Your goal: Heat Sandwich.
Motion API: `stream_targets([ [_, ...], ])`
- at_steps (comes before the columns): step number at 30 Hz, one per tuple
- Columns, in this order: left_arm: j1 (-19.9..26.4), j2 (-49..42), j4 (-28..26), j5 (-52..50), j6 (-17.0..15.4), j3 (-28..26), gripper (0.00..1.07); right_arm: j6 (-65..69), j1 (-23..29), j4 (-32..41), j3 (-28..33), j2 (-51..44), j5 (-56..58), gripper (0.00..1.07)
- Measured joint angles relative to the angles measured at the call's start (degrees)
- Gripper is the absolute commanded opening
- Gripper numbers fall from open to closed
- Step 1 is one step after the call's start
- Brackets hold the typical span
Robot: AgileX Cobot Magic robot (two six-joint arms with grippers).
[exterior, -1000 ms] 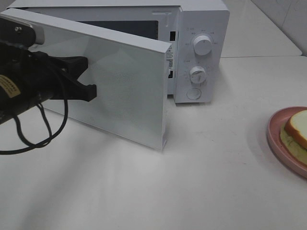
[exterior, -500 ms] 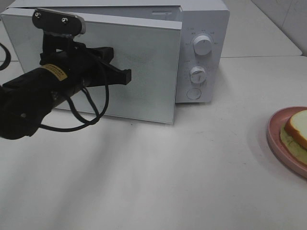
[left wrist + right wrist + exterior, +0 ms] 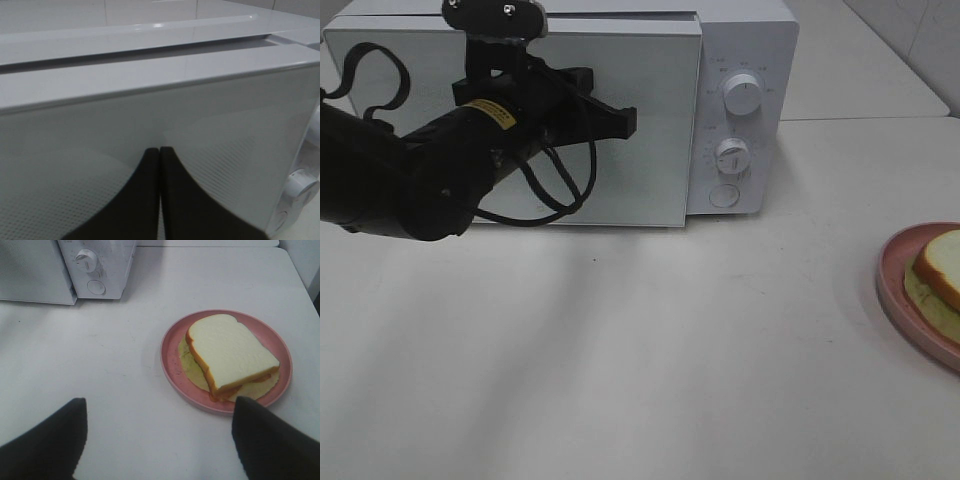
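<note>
The sandwich (image 3: 942,265) of white bread with an orange-brown crust lies on a round pink plate (image 3: 895,285) at the right edge of the table. In the right wrist view my right gripper (image 3: 160,405) hovers open over the table just short of the plate (image 3: 172,365) and the sandwich (image 3: 230,350), with nothing between its fingers. The white microwave (image 3: 740,60) stands at the back. My left gripper (image 3: 628,120) is shut, its tips against the door (image 3: 650,160). In the left wrist view the closed tips (image 3: 159,150) meet the door (image 3: 225,115), and a thin dark gap runs along the door's top.
Two round knobs (image 3: 742,95) (image 3: 731,155) and a round button (image 3: 723,194) sit on the microwave's right panel. The left arm's black cable (image 3: 555,190) loops in front of the door. Bare white table (image 3: 650,350) lies between microwave and plate.
The left gripper has swung right and back, pushing the microwave door from wide open to almost flush with the front. The right gripper, plate and sandwich have not moved.
</note>
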Motion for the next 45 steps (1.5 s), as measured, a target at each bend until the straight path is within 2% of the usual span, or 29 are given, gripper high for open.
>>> stream_targets([
  [7,-0.7,1.8,-0.4,2.0,0.3,-2.9,0.00,0.0,0.0,0.0,0.0,0.0,0.0,0.76],
  [14,-1.0,4.0,-2.6,4.0,4.0,-6.8,0.00,0.0,0.0,0.0,0.0,0.0,0.0,0.76],
  [22,-1.7,5.8,-3.3,6.8,4.5,-10.0,0.00,0.0,0.0,0.0,0.0,0.0,0.0,0.76],
  [33,-2.6,4.6,-5.5,9.1,5.2,-9.3,0.00,0.0,0.0,0.0,0.0,0.0,0.0,0.76],
  [39,-3.4,0.0,-6.4,13.0,5.6,-4.9,0.01,0.0,0.0,0.0,0.0,0.0,0.0,0.76],
  [42,-3.6,-2.8,-6.4,18.0,5.6,-3.2,0.19,0.0,0.0,0.0,0.0,0.0,0.0,0.76],
  [43,-3.6,-2.8,-6.4,18.0,5.6,-3.2,0.19,0.0,0.0,0.0,0.0,0.0,0.0,0.76],
  [44,-3.6,-4.6,-6.4,21.7,5.6,-2.3,0.38,0.0,0.0,0.0,0.0,0.0,0.0,0.76],
  [45,-3.6,-5.6,-6.4,24.0,5.6,-2.1,0.51,0.0,0.0,0.0,0.0,0.0,0.0,0.76],
])
